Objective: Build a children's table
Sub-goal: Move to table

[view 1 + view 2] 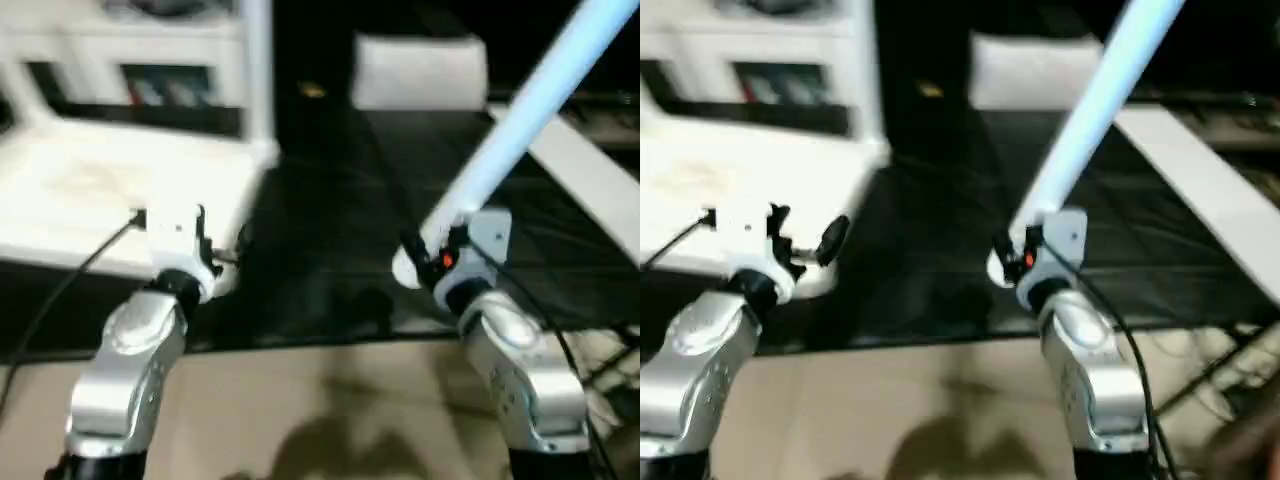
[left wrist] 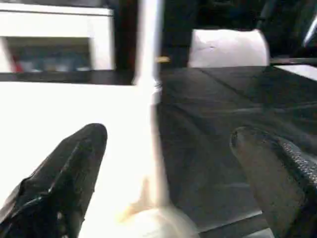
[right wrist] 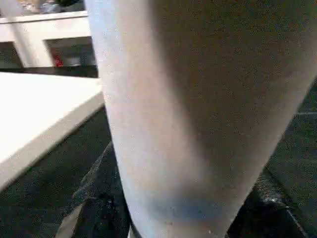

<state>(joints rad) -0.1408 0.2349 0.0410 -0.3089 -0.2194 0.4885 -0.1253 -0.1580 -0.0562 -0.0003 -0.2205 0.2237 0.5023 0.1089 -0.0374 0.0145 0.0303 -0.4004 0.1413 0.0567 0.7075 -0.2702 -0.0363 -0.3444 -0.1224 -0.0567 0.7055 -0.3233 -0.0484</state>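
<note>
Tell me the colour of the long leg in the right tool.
White, with a pale bluish cast; the leg shows best in the left eye view.

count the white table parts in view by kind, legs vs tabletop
legs: 2, one shut in the right gripper, one standing upright at the tabletop's far corner
tabletop: 1, lying at the left by the open left gripper
total: 3

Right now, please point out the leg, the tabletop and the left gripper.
leg (image 1: 520, 125), left eye view, middle of the tube.
tabletop (image 1: 100, 190), left eye view, bare top surface.
left gripper (image 2: 168, 163), left wrist view, between the fingertips.
</note>
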